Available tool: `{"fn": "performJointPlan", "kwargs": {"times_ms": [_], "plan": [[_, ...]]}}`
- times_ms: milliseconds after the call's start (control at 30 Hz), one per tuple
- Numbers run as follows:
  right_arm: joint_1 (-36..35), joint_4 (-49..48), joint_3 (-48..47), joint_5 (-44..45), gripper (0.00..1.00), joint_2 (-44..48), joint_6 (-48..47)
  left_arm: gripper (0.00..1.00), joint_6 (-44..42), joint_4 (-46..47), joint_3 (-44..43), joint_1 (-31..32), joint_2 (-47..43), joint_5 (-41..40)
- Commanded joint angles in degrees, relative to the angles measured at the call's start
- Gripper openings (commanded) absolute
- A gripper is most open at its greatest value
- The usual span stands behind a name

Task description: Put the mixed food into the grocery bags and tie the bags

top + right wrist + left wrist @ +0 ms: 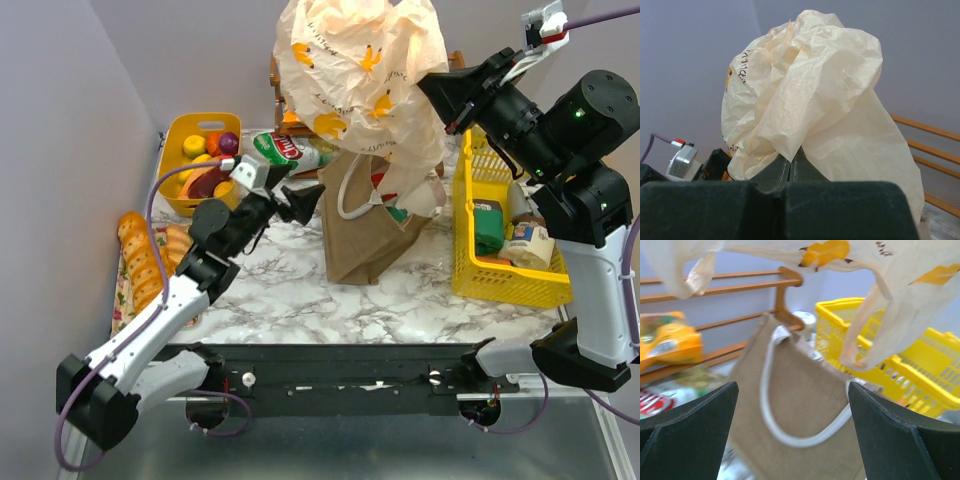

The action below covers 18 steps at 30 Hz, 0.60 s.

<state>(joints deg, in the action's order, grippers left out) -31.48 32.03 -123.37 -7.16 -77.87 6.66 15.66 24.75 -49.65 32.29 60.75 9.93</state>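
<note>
Right end effector (441, 92) pinches thin peach plastic bag (360, 70) aloft, left end effector (300, 203) gapes empty beside tan jute tote (365, 245); bags seemingly barely filled, untied, packing mostly left.

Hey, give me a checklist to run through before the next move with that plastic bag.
1. Right fingers shut on the plastic bag: ok.
2. Bag hanging clear of the table: ok.
3. Left fingers open and empty: ok.
4. Tote standing, not tipped over: ok.
5. Bag mouth open for loading: cannot tell, it is bunched up.
6. Food already inside the bag: cannot tell.
</note>
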Motion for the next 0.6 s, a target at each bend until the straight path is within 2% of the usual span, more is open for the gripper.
{"fn": "performJointPlan", "kwargs": {"times_ms": [0, 233, 300, 567], "plan": [[0.2, -3.2, 0.8, -9.7, 0.01, 0.0, 7.0, 0.99, -7.0, -3.4, 5.8, -2.2, -7.5, -5.0], [0.2, -4.9, 2.3, -17.6, 0.01, 0.6, 14.2, 0.99, -9.3, -3.2, 6.4, -6.2, -11.9, -6.5], [0.2, -4.9, 2.5, -18.8, 0.01, 0.7, 15.2, 0.99, -8.9, -3.4, 6.0, -6.5, -11.7, -7.7], [0.2, -6.1, 2.8, -22.2, 0.01, 0.9, 19.4, 0.99, -6.0, 2.4, 6.3, -6.6, -8.5, -3.3]]}}
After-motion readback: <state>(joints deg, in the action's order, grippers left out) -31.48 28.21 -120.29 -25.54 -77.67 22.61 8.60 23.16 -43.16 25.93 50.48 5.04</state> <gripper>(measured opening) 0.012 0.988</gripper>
